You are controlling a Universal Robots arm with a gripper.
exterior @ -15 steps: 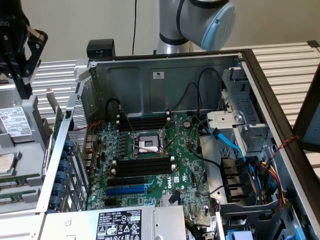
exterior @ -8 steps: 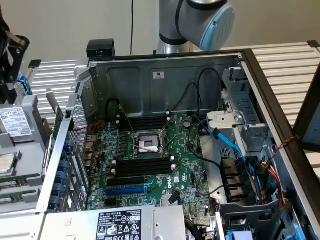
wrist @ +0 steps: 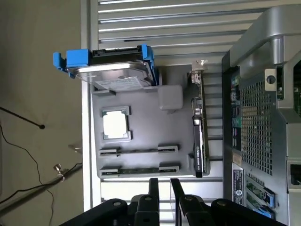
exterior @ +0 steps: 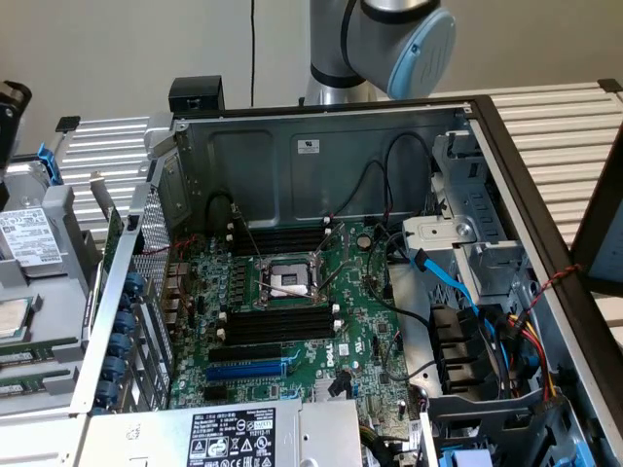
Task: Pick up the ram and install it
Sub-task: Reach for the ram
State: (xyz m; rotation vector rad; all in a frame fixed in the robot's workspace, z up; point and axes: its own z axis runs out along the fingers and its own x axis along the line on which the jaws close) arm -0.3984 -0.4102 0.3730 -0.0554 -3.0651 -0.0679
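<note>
Two ram sticks lie edge-up in the grey parts tray [wrist: 141,101]: one ram stick [wrist: 138,151] and, closer to my fingers, a second greenish ram stick [wrist: 137,170]. My gripper [wrist: 162,181] hangs above the tray's near edge, just beside that second stick. Its two thin black fingers [wrist: 153,188] stand slightly apart, and nothing is between them. In the exterior view the open computer case shows the green motherboard [exterior: 360,331], with long black memory slots [exterior: 277,326] on either side of the CPU socket [exterior: 287,282]. The arm's grey and blue joint [exterior: 409,39] is above the case.
The tray also carries a hard drive in a blue caddy [wrist: 110,68], a silver CPU [wrist: 115,125] and an expansion card standing on edge [wrist: 198,127]. The case's perforated rear wall [wrist: 258,122] rises beside the tray. Cables [exterior: 487,321] crowd the case toward the exterior view's right.
</note>
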